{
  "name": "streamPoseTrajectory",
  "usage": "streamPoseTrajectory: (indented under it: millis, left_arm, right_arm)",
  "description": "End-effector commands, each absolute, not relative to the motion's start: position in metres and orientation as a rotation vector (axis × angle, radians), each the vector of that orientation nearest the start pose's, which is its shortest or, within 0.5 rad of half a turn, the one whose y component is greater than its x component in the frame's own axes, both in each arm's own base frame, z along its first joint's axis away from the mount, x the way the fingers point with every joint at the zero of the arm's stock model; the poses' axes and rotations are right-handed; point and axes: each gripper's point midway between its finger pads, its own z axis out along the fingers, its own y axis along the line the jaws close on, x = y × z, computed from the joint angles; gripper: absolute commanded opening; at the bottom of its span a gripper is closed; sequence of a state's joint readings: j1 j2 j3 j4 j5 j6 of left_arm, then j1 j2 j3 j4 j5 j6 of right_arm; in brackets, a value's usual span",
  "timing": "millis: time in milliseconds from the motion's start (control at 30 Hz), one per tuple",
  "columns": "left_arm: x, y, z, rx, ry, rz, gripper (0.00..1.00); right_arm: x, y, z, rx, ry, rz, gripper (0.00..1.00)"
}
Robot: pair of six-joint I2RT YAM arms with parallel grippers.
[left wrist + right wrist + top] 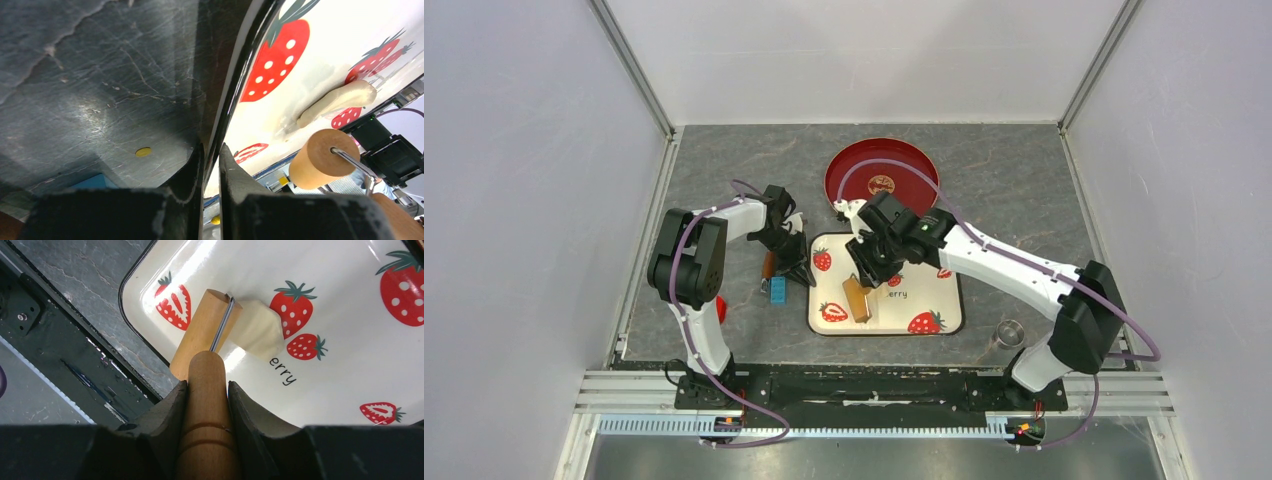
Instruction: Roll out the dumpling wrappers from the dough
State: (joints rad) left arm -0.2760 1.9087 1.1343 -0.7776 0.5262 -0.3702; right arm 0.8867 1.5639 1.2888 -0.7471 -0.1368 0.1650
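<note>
Fingers (165,420) of the right gripper (207,385) clamp the tan wooden roller (197,335) by its handle, arm stretched low over the cream strawberry-printed tray (350,355). The pale flattened dough (257,327) lies there beside the drum. At the tray's black left rim the left gripper (211,155) pinches narrowly. Beyond, a round red plate (909,160) sits on the grey stone-patterned table (1024,170)

Tabletop (1014,180) is dark grey, stone-look w/ pale veins and fine scratches. It is glossy enough to show a soft glare patch in the left wrist view. Plain pale walls box it in on 3 sides: left wall (524,200), back wall (864,60), right wall (1194,150). Thin metal posts (632,65) run up the back corners. Along the near edge sits a silver extruded rail (624,388), w/ a slotted strip (874,426) just below. Under that is a grey band (874,462), prob. floor. Light is even and diffuse, shadows soft.
</note>
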Motion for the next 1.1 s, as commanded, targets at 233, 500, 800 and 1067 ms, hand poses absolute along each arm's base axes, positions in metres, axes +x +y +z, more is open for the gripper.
streamPoseTrajectory:
  millis: [233,500,800,1067]
  left_arm:
    - [0.259,-0.170,0.007,-0.208,3.179,-0.721,0.02]
    - [0.255,-0.169,0.006,-0.201,3.184,-0.718,0.02]
    - [0.257,-0.169,0.009,-0.181,3.173,-0.724,0.02]
    - [0.260,-0.169,0.010,-0.183,3.163,-0.711,0.02]
  right_arm:
    - [0.235,0.287,0.165,-0.908,2.428,0.438,0.00]
    - [0.241,0.273,0.142,-0.907,2.468,0.354,0.00]
    - [0.237,0.231,0.106,-0.939,2.528,0.108,0.00]
    - [0.235,0.198,0.085,-0.955,2.563,-0.088,0.00]
